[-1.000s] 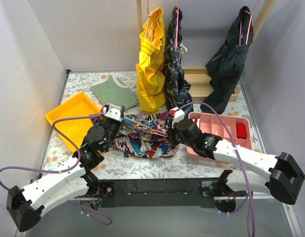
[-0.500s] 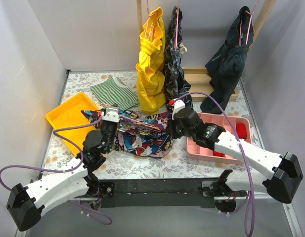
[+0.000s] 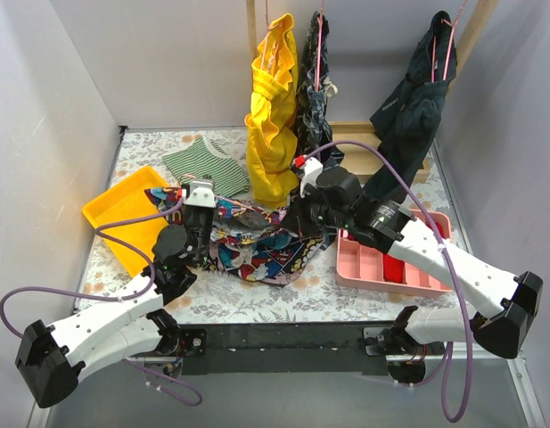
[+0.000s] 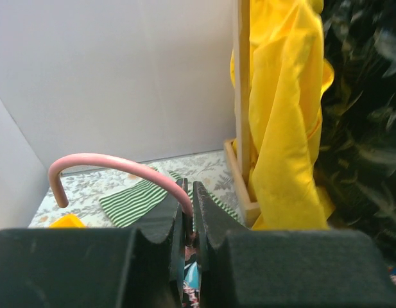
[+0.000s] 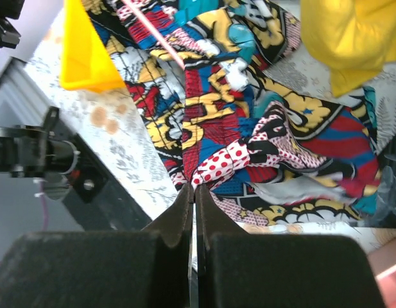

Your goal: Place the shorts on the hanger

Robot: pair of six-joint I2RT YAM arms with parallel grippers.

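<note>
The work is at the draping step. The left end effector (image 4: 189, 192) is clamped shut on the neck of the pink hanger (image 4: 95, 156), just below the hook, which curls up and away to the left in the left wrist view. The right end effector (image 5: 192, 189) is pinched closed on an edge of the comic-print shorts (image 3: 257, 242), its fingers meeting on a red polka-dot patch of the cloth. From above, the shorts lie mostly crumpled on the worktop between the two arms at mid-depth, raised only where the right end effector pinches them. They lie between the yellow tray (image 3: 114, 214) on the left and the pink tray (image 3: 417, 272) on the right, nearer than the hanging yellow garment (image 3: 273, 116). In the right wrist view a stretch of the pink wire runs across the upper part of the cloth, but whether the shorts are over the bar or only lying against it cannot be told. The next move probably calls for the left arm to hold the hanger level. The right arm would carry its pinched edge across the wire until the cloth hangs evenly on both sides, and only then let go.
</note>
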